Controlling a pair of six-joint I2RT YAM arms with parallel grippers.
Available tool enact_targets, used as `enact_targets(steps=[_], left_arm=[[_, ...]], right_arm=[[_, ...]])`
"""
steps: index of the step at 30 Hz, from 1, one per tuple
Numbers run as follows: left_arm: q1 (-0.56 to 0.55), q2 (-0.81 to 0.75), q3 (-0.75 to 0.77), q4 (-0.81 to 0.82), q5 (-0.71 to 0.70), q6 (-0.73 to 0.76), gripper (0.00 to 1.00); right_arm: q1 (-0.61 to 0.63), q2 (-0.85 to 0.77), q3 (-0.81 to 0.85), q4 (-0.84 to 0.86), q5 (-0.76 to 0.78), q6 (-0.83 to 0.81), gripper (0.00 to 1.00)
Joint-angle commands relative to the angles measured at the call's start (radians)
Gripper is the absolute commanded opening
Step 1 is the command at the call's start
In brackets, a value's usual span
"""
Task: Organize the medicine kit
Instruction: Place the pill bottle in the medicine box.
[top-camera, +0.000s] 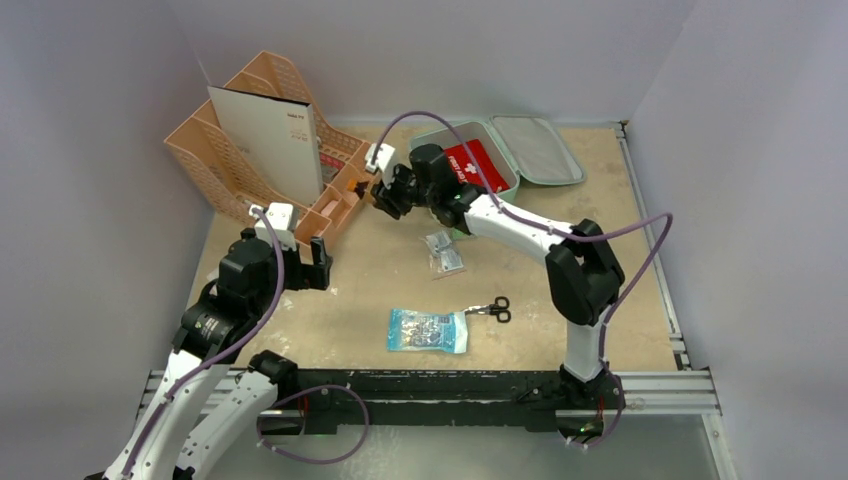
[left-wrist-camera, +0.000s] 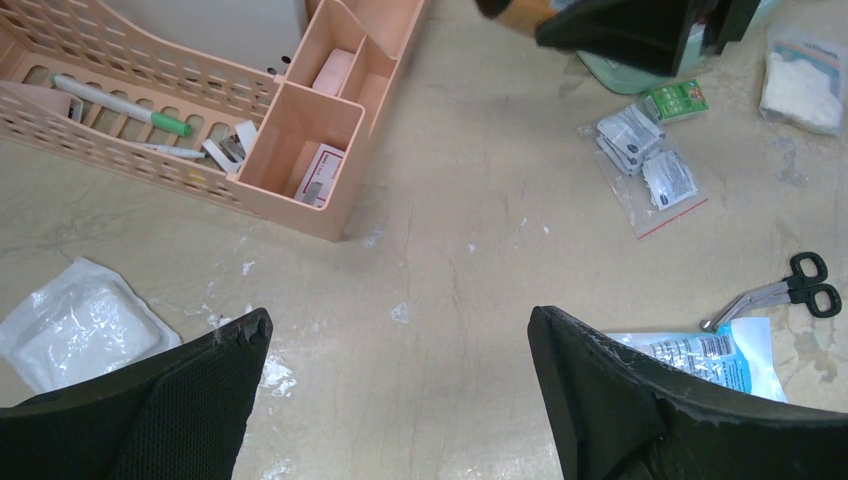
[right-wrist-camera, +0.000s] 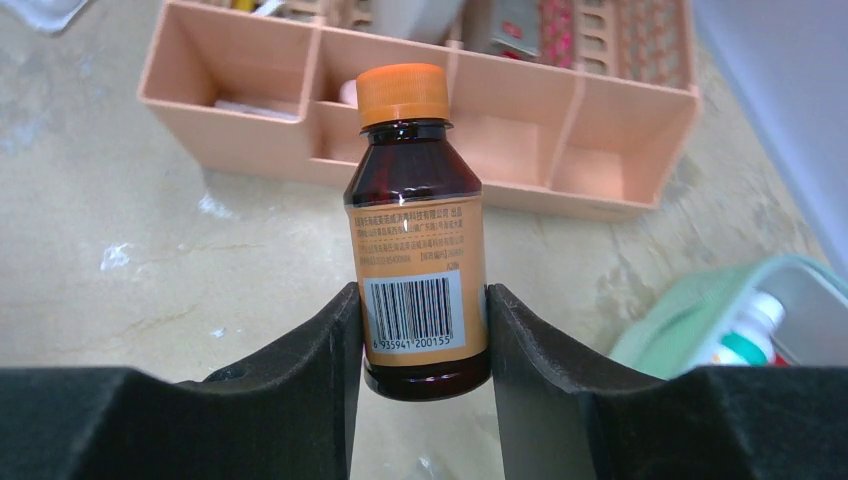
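Note:
The mint-green medicine kit (top-camera: 517, 186) lies open at the back of the table with its grey-lined lid (top-camera: 538, 148) flat to its right and a red pouch (top-camera: 478, 165) inside. Its rim also shows in the right wrist view (right-wrist-camera: 690, 305). My right gripper (top-camera: 388, 198) is shut on a brown bottle with an orange cap (right-wrist-camera: 420, 230). It holds the bottle tipped over above the table, between the kit and the peach organizer. My left gripper (top-camera: 305, 262) is open and empty above bare table (left-wrist-camera: 400, 325).
The peach organizer (top-camera: 270, 150) stands at the back left, its small compartments (right-wrist-camera: 400, 100) just beyond the bottle. A clear bag of sachets (top-camera: 443, 252), scissors (top-camera: 495, 308) and a blue packet (top-camera: 428, 330) lie mid-table. A white gauze packet (left-wrist-camera: 80, 325) lies by my left gripper.

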Motion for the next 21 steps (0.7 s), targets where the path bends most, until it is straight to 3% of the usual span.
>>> enact_targets(steps=[1,11,21], left_arm=[[0.002,-0.001,0.033,0.011,-0.011,0.006,0.98],[0.002,0.001,0.032,0.011,-0.01,0.007,0.98],[0.002,0.013,0.031,0.013,-0.005,0.01,0.98]], right_arm=[[-0.056,-0.065,0.04,-0.054,0.174,0.192,0.31],[-0.205,-0.06,0.111,-0.347,0.408,0.311,0.33],[-0.254,0.019,0.201,-0.484,0.429,0.368,0.36]])
